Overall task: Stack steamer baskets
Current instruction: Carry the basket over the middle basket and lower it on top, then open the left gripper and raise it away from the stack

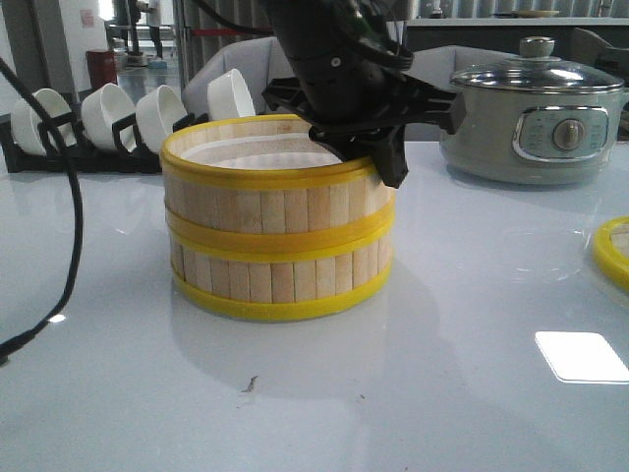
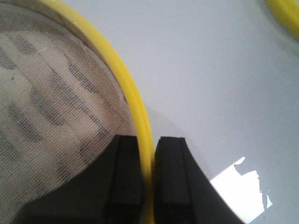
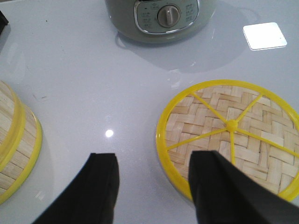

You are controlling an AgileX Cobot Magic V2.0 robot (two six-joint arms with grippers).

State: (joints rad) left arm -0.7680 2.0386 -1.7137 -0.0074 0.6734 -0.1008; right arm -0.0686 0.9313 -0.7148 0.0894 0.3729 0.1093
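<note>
Centre frame, top basket (image 1: 265, 192) is seated on bottom basket (image 1: 280, 275), rim clamped by left gripper (image 2: 148, 175); release is due next, then lid (image 3: 231, 137) is to be taken by right gripper (image 3: 154, 186), fingers apart

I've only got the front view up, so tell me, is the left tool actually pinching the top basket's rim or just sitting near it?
Observer: The left wrist view shows the left tool straddling the top steamer basket's yellow rim, one finger inside the wall, one outside.
Operator: Okay. Where's the lid? I only see a yellow edge at the right.
Observer: That's the lid, lying flat on the table; its woven bamboo and yellow spokes show in the right wrist view.
Operator: And the right tool?
Observer: The right tool is open and empty, above the table at the lid's near rim, one finger overlapping it in view.
</note>
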